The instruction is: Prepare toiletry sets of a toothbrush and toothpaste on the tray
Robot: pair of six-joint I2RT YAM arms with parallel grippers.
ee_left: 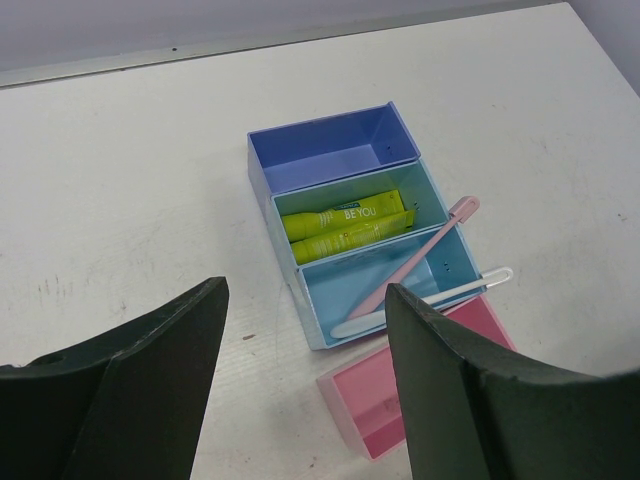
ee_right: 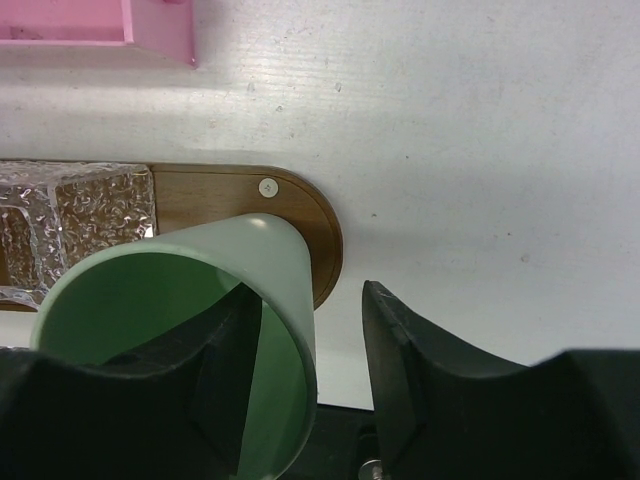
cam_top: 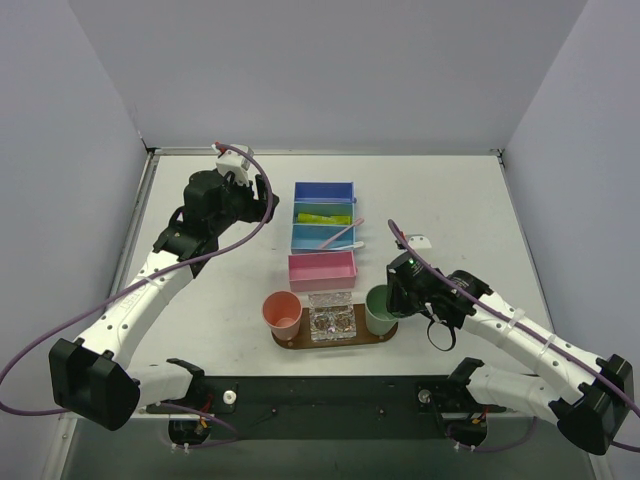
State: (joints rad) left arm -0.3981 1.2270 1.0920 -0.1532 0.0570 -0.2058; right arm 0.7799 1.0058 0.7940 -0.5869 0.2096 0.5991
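Note:
The dark-brown tray [cam_top: 300, 343] lies at the near edge and carries a salmon cup [cam_top: 282, 313], a clear plastic holder [cam_top: 332, 318] and a mint-green cup [cam_top: 380, 308]. My right gripper [ee_right: 312, 295] is open and straddles the mint cup's wall [ee_right: 270, 260], with one finger inside and the other outside, clear of it. Two yellow-green toothpaste tubes [ee_left: 345, 228] lie in the teal bin. A pink toothbrush [ee_left: 420, 255] and a white toothbrush [ee_left: 440, 293] rest across the light-blue bin. My left gripper [ee_left: 305, 290] hangs open and empty above the table, left of the bins.
A row of bins stands mid-table: an empty blue one [cam_top: 324, 191], the teal one [cam_top: 322, 216], the light-blue one [cam_top: 320, 236] and an empty pink one [cam_top: 322, 270] nearest the tray. Grey walls close in the back and both sides.

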